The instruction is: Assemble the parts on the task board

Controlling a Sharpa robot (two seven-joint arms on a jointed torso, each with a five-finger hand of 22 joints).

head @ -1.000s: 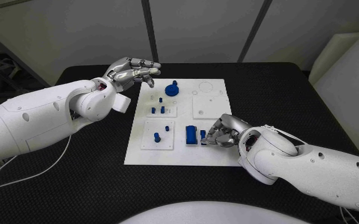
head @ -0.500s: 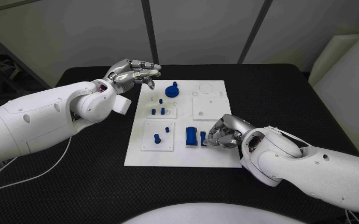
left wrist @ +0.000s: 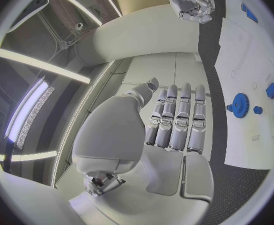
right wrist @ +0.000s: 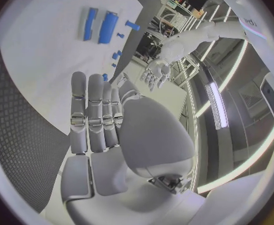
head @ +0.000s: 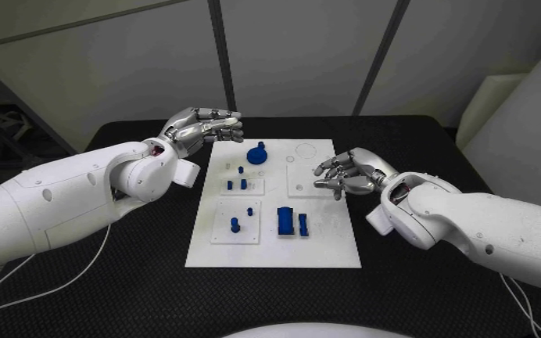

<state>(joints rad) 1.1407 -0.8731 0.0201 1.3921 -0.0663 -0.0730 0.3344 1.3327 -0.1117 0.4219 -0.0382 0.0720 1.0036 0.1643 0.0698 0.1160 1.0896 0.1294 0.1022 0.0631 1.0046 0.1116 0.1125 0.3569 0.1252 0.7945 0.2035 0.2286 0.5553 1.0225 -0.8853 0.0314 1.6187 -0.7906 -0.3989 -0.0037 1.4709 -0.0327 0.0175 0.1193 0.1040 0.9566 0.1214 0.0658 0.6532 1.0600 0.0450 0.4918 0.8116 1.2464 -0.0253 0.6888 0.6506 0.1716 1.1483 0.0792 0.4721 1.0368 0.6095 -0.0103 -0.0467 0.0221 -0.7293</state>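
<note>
Grey wall panels with dark seams stand behind a black table (head: 135, 275), and the white task board (head: 327, 240) lies lengthwise in the middle of it, with dark table showing along both long sides and at the near end. The board is a flat plate with three shallow square insets, two on the robot's left half and one on its right half (the far right one carries only faint outlines).

The blue parts number roughly nine in the head view. A gear (head: 257, 153) with a knob stands at the far end of the board, and in the left wrist view it shows as a toothed disc. Three or four small pegs (head: 238, 183) stand in the inset in front of it. Two more pegs (head: 240, 221) sit in the near left inset. Two upright blocks, a wide block (head: 286, 221) and a slim block (head: 303, 224), stand side by side near the board's middle, just apart from each other.

The left hand (head: 203, 127) hovers off the board's far left corner, fingers curled loosely inward, holding nothing. The right hand (head: 349, 174) hangs over the board's right edge beside the far right inset, fingers spread and bent, empty.
</note>
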